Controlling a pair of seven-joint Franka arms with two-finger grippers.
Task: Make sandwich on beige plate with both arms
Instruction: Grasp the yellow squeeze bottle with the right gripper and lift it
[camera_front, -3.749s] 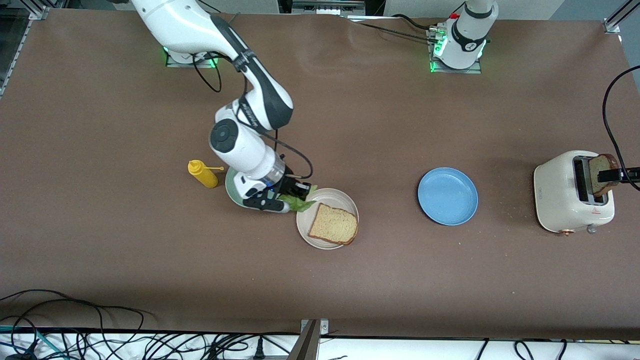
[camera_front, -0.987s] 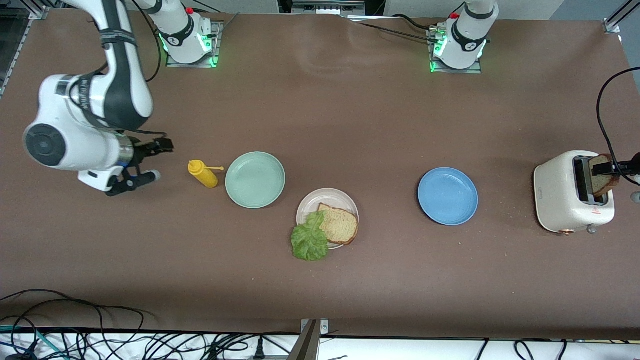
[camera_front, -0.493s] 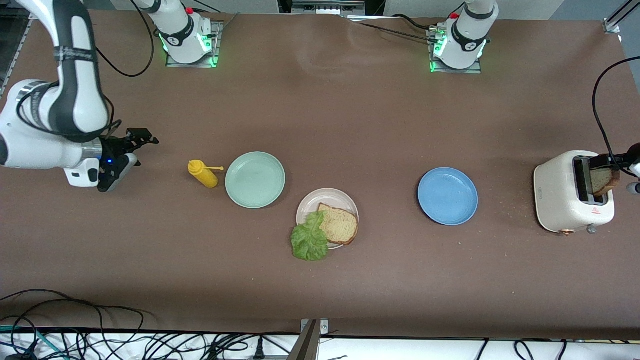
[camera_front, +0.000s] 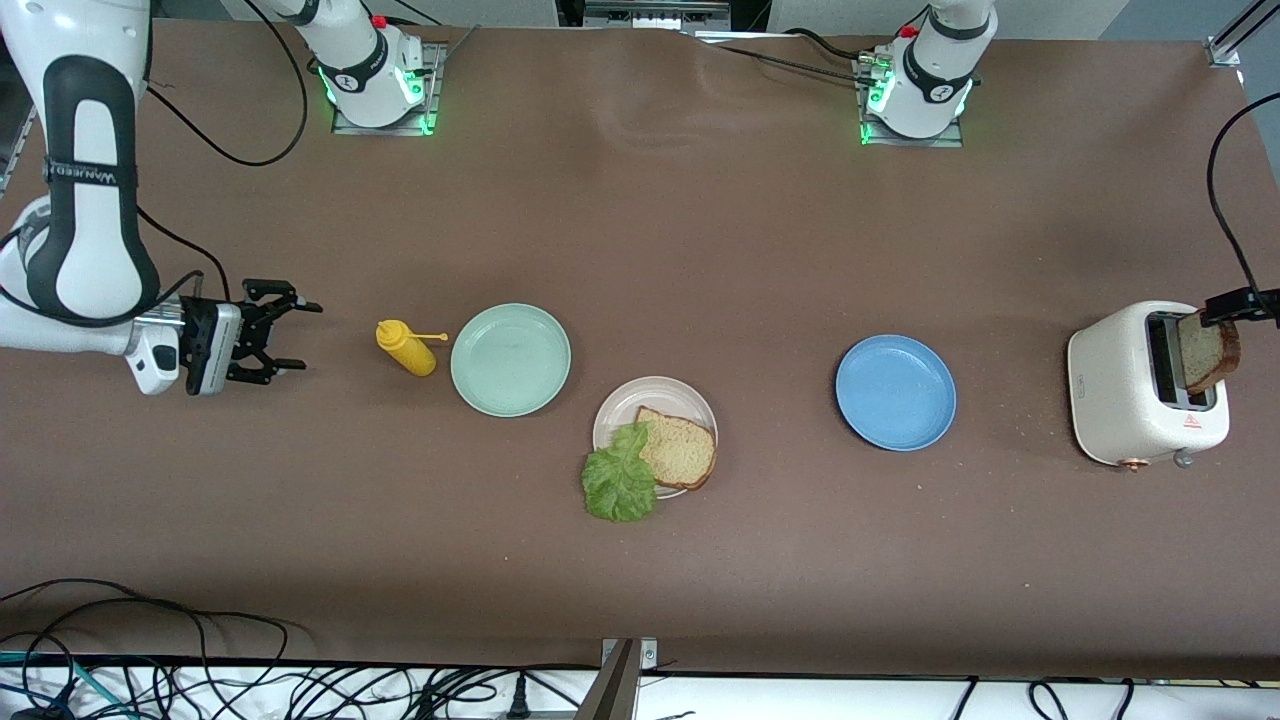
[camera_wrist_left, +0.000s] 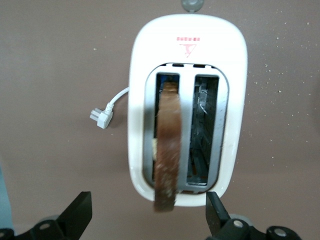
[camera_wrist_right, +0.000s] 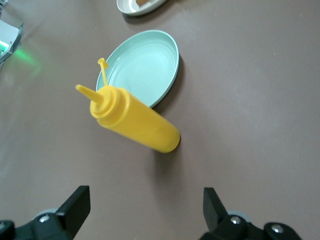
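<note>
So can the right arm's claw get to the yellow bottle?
Probably yes. The right gripper is open and points at the yellow bottle, with only bare table between them.

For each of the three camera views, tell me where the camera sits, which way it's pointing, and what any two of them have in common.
Front view: high across the table, facing both arms' bases; shows beige plate with bread and lettuce, blue plate, and open right gripper toward the right arm's end.
Left wrist view: on the left arm, looking down at the toaster and its bread slice; open left gripper fingers show.
Right wrist view: on the right arm, facing the mustard bottle and green plate; its fingers show.
Shared: front and right wrist views both show bottle and green plate.
</note>
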